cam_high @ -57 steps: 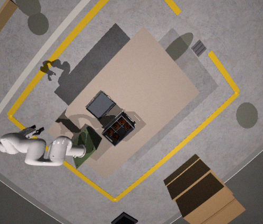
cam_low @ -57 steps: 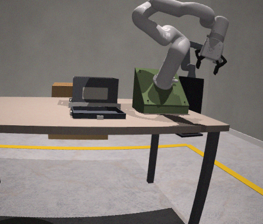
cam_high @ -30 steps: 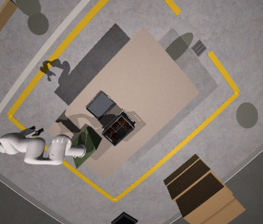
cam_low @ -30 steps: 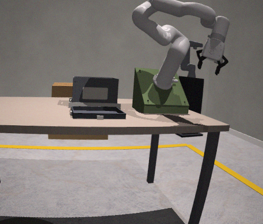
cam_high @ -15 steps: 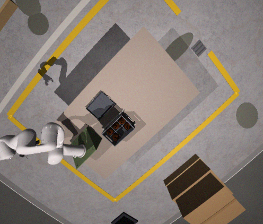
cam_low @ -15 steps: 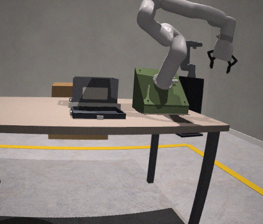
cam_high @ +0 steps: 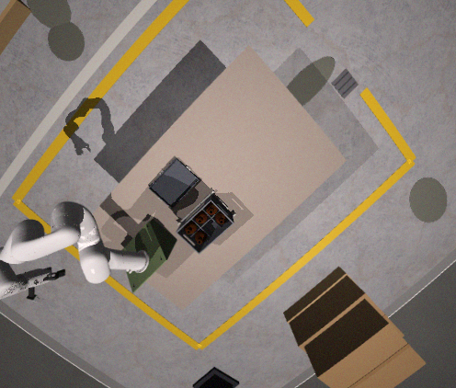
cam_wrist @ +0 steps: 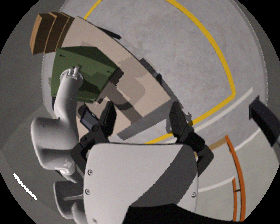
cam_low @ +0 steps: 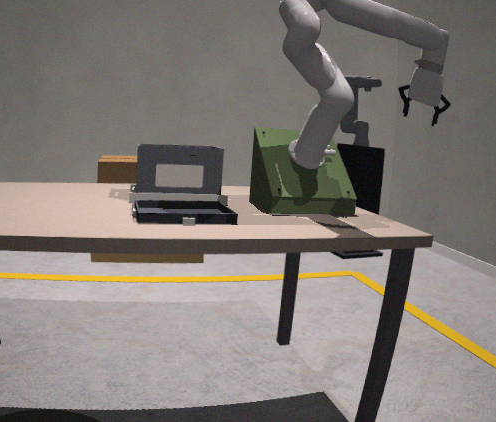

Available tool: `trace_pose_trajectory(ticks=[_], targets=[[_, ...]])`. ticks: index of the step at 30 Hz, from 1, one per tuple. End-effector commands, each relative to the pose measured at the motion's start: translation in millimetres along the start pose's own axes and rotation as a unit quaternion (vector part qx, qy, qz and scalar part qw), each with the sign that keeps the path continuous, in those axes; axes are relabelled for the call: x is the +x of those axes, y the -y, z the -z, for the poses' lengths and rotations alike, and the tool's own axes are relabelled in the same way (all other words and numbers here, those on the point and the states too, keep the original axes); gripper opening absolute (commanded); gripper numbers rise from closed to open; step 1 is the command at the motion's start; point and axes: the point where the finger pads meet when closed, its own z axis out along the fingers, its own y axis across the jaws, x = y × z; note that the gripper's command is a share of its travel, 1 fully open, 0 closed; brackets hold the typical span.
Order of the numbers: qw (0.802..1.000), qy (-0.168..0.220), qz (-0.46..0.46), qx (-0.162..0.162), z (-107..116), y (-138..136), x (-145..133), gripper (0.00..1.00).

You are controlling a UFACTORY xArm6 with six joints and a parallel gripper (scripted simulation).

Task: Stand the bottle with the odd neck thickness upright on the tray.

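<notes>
The dark crate (cam_high: 188, 242) (cam_low: 147, 175) stands on the table; in the top view its cells hold several brown bottles (cam_high: 200, 217) seen from above, and one cell looks empty. In the exterior view the crate wall hides the bottles. Neck widths cannot be told. The tray (cam_high: 174, 181) (cam_low: 154, 218) lies flat beside the crate with nothing on it; part of it seems to show in the wrist view (cam_wrist: 88, 120) behind a finger. My gripper (cam_high: 48, 286) (cam_low: 419, 119) (cam_wrist: 143, 107) is open and empty, high up beyond the table's end, far from crate and tray.
The green wedge-shaped base (cam_high: 146, 257) (cam_low: 307, 202) (cam_wrist: 88, 65) carries the arm at the table's end, close to the crate. The table (cam_high: 255, 124) (cam_low: 42, 215) extends past the crate and tray. A dark stand (cam_low: 364, 170) is behind the base. Cardboard boxes (cam_high: 370, 354) stand on the floor.
</notes>
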Motion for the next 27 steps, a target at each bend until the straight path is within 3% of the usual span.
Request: trace_pose_trajectory(ticks=[1, 9, 11, 12, 27], targets=[[1.000, -0.021, 0.010, 0.010, 7.6, 10.3, 42.5, 1.00], [0.998, -0.049, 0.029, 0.036, 22.4, 47.8, 108.0, 1.00], [0.998, -0.049, 0.029, 0.036, 22.4, 47.8, 108.0, 1.00], [0.997, -0.056, 0.036, 0.047, 28.1, 65.2, 129.3, 1.00], [0.991, -0.067, 0.063, 0.092, 52.2, 163.4, 204.0, 1.00]])
